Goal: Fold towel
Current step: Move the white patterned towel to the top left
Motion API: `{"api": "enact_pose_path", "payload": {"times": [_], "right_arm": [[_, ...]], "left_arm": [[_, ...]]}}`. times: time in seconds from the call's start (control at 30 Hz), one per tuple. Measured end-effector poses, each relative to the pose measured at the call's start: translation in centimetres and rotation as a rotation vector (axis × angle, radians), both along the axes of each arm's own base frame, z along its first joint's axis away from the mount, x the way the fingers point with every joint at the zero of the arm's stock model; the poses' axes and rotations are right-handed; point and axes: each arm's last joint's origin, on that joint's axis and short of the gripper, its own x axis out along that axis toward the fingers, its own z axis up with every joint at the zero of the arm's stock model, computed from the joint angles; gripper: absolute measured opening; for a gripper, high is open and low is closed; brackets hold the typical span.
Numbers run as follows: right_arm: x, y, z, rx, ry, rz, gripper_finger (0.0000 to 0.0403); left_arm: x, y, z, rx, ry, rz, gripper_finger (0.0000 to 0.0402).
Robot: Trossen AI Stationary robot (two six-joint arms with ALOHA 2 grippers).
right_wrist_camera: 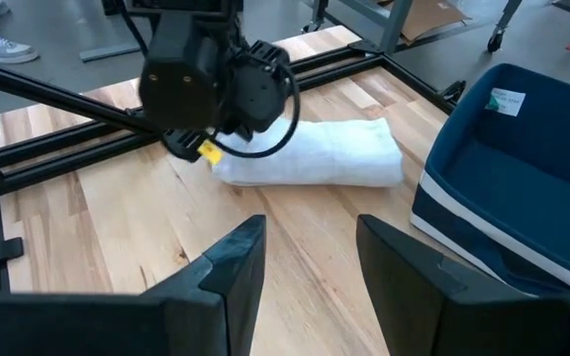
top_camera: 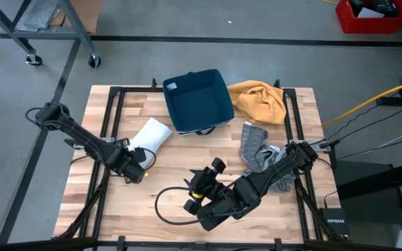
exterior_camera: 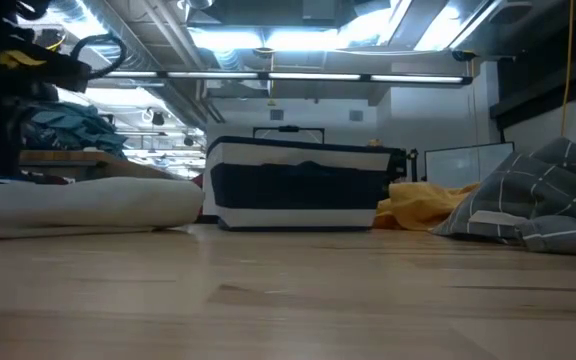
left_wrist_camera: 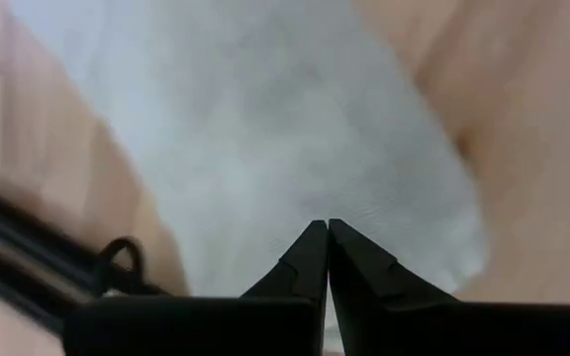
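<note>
1. We see the white towel rolled on the desk, its long axis slanting toward the bin.
2. Our left hand, pressed together and empty, sits at the roll's near end; it is nearer.
3. Our right hand, spread, waits well apart at mid-desk.

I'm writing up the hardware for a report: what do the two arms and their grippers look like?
Both arms are dark, nearly black, jointed segments. The left gripper has a boxy black head with a small yellow tag and a looping black cable. Its fingers are slim, tapering to points. The right gripper has two broad, angular dark fingers; a black cable loops from that arm's wrist above the table.
</note>
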Motion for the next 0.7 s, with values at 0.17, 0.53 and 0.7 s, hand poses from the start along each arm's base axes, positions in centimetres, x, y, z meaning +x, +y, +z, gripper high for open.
{"api": "enact_pose_path", "payload": {"times": [0.17,0.53,0.7], "right_arm": [[0.0,0.0,0.0,0.0,-0.001,0.0,0.0165],[0.0,0.0,0.0,0.001,0.0,0.0,0.0165],[0.0,0.0,0.0,0.001,0.0,0.0,0.0165]], "left_arm": [[0.5,-0.8,-1.3,-0.062,-0.106,-0.046,0.0005],[0.0,-0.4,-4.4,-0.068,-0.204,0.023,0.0005],[0.8,-0.7,-5.5,-0.131,-0.353,0.008,0.0005]]}}
